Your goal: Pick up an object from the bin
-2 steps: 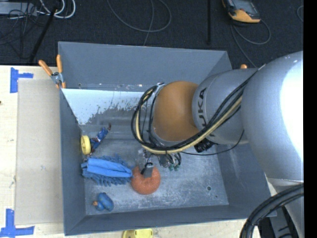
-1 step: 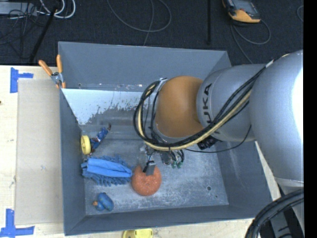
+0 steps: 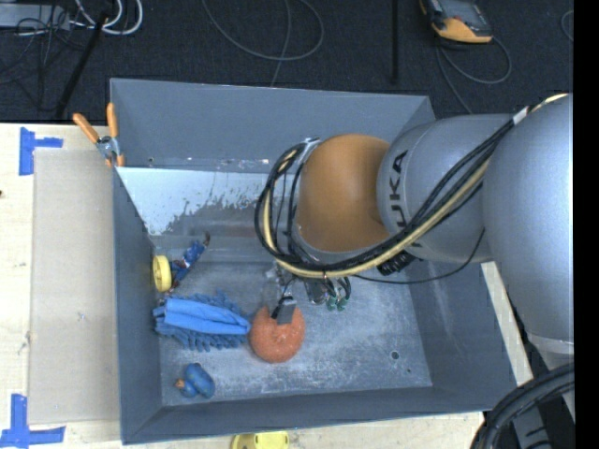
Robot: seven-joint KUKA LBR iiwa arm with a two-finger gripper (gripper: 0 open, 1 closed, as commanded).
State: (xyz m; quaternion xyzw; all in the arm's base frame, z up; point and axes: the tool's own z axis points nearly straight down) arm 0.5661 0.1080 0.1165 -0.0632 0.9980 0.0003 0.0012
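Looks like approach step: gripper down at top of rough orange-red round ball, mid-floor of grey metal bin, beside blue bristly brush. Can't tell jaw spread. Next, prob. needs closing on ball, then lifting clear.

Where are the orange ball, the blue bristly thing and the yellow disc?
orange ball [image 3: 276, 341]: camera view, middle of its lower face.
blue bristly thing [image 3: 198, 319]: camera view, middle of its body.
yellow disc [image 3: 162, 272]: camera view, its centre.
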